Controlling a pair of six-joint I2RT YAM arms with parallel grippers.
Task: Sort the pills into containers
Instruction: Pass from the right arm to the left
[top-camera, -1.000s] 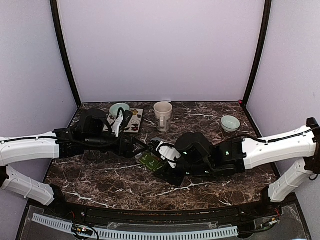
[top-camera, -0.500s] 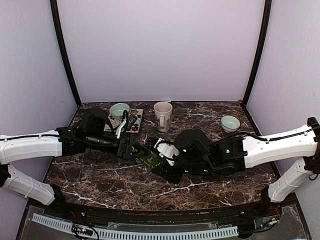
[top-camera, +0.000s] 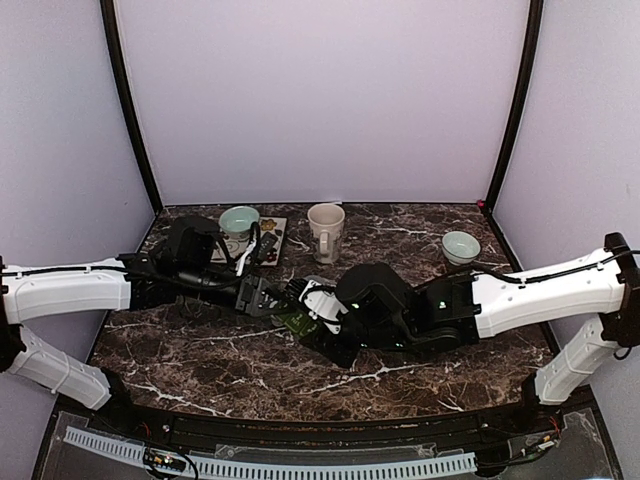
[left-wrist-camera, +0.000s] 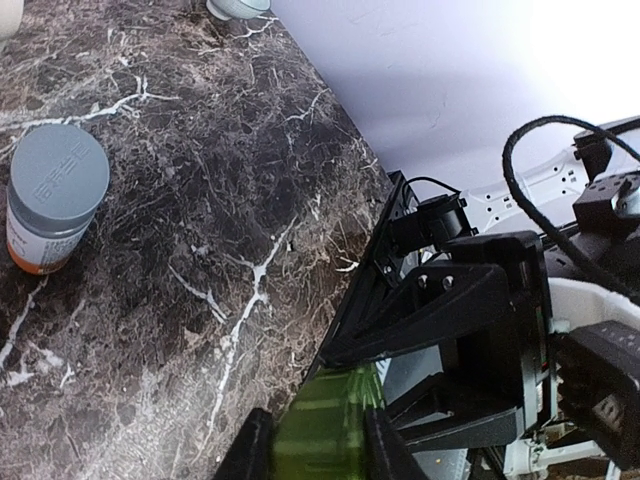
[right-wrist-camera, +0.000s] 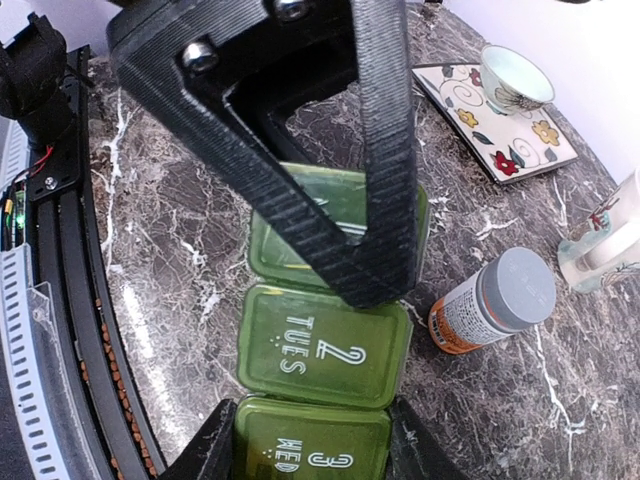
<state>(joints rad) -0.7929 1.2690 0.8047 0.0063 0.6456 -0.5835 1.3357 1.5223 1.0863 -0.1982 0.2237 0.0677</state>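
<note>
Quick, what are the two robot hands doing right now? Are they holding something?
Left gripper: closed on one end of the green pill box.
Right gripper: closed on the WED end of the same box.

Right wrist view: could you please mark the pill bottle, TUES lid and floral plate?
pill bottle (right-wrist-camera: 515, 290), right wrist view, grey cap.
TUES lid (right-wrist-camera: 325, 345), right wrist view, centre.
floral plate (right-wrist-camera: 533, 160), right wrist view, rim.
</note>
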